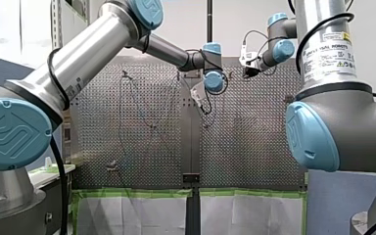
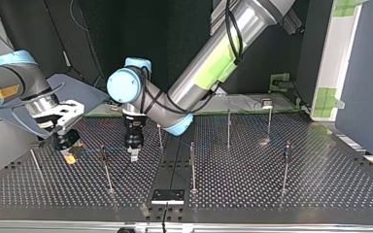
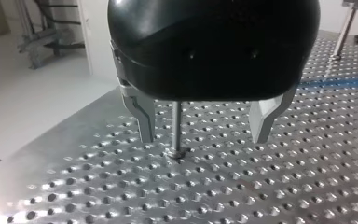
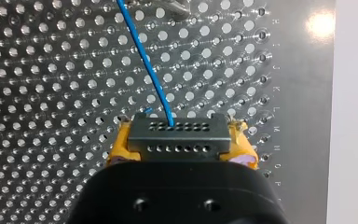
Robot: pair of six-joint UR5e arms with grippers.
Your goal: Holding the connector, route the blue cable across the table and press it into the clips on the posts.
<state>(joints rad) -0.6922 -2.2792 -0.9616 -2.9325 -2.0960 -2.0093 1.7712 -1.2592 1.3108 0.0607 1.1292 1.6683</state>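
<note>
Up close, my right pincer (image 4: pixel 182 142) clamps the connector (image 4: pixel 177 130); my left pincer (image 3: pixel 204 136) gapes near a post (image 3: pixel 176 123).

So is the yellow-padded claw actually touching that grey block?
Touching: the right wrist view shows my right gripper with its yellow pads pressed against both sides of the connector.

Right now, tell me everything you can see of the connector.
The connector is a dark grey rectangular block with two rows of small holes. It sits level, clamped at both ends between the yellow-padded jaws of my right gripper, above the perforated table. The blue cable enters one hole in its far row.
</note>
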